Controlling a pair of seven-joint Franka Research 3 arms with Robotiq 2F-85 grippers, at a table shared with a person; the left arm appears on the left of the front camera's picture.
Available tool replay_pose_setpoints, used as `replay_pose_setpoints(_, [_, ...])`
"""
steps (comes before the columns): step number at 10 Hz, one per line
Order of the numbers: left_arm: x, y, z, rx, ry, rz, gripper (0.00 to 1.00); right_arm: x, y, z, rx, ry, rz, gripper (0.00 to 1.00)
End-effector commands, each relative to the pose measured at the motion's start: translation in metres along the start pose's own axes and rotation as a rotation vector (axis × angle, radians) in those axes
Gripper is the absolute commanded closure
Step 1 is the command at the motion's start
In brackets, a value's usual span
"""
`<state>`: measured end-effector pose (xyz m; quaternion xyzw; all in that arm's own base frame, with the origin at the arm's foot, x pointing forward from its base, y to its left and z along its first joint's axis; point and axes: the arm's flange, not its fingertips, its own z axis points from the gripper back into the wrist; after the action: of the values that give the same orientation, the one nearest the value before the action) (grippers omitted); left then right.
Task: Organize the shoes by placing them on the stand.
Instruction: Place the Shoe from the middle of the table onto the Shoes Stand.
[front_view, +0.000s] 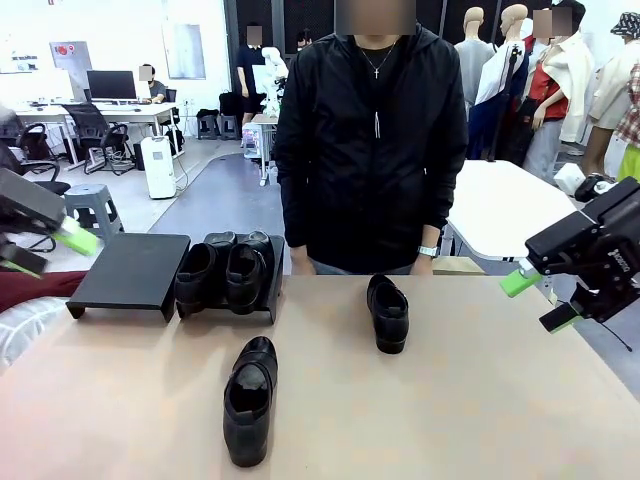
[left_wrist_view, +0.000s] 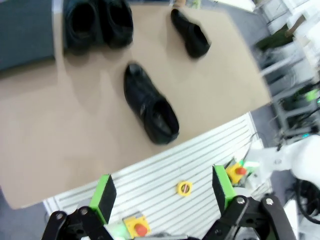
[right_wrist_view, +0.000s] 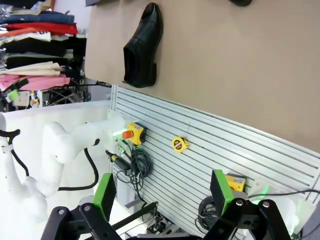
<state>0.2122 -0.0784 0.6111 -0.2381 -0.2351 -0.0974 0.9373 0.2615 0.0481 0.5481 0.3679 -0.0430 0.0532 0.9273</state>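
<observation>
The shoes are four shiny black ones. A pair (front_view: 246, 272) sits side by side on the right stand (front_view: 274, 292), at the far left of the table (front_view: 450, 420). The left stand (front_view: 130, 270) is just beside it. The near shoe (front_view: 250, 400) lies on the table in the middle. It lies long from near to far, leaning a bit to the right. The left wrist view (left_wrist_view: 150, 110) and the right wrist view (right_wrist_view: 142, 47) show its heel by the robot's edge and its toe pointing away. The far shoe (front_view: 388, 312) lies well apart from it, in front of the person (front_view: 365, 150). It also lies long from near to far.

The front view shows the person's black jacket and watch (front_view: 428, 251). The wrist views show a white ribbed board (left_wrist_view: 165, 170) under the table edge. On it are red buttons (right_wrist_view: 128, 134) and a small round yellow thing (right_wrist_view: 179, 144). The right wrist view also shows folded clothes (right_wrist_view: 35, 50).

Small letters on the right gripper (front_view: 540, 300) are too tiny to read.

The left gripper (front_view: 50, 252) has its fingers wide apart and holds nothing. So does the right gripper. Both hang off the sides of the table.
</observation>
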Motion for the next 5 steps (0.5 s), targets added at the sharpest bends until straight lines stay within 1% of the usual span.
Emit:
replay_pose_setpoints(1, [0.015,-0.053,-0.071,0.125,0.175,0.026,0.0,0.0,-0.001,0.003,0.023,0.0,0.023,0.0])
replay_pose_setpoints(2, [0.015,-0.074,-0.115,0.178,0.219,0.038,0.0,0.0,-0.001,0.003,0.023,0.0,0.023,0.0])
replay_pose_setpoints(3, [0.013,-0.091,-0.155,0.197,0.279,0.056,0.0,0.0,-0.001,0.003,0.023,0.0,0.023,0.0])
replay_pose_setpoints(4, [0.005,-0.112,-0.195,0.196,0.299,0.067,0.0,0.0,-0.001,0.003,0.023,0.0,0.023,0.0])
replay_pose_setpoints(5, [0.003,-0.126,-0.207,0.206,0.221,0.092,0.0,0.0,-0.001,0.003,0.023,0.0,0.023,0.0])
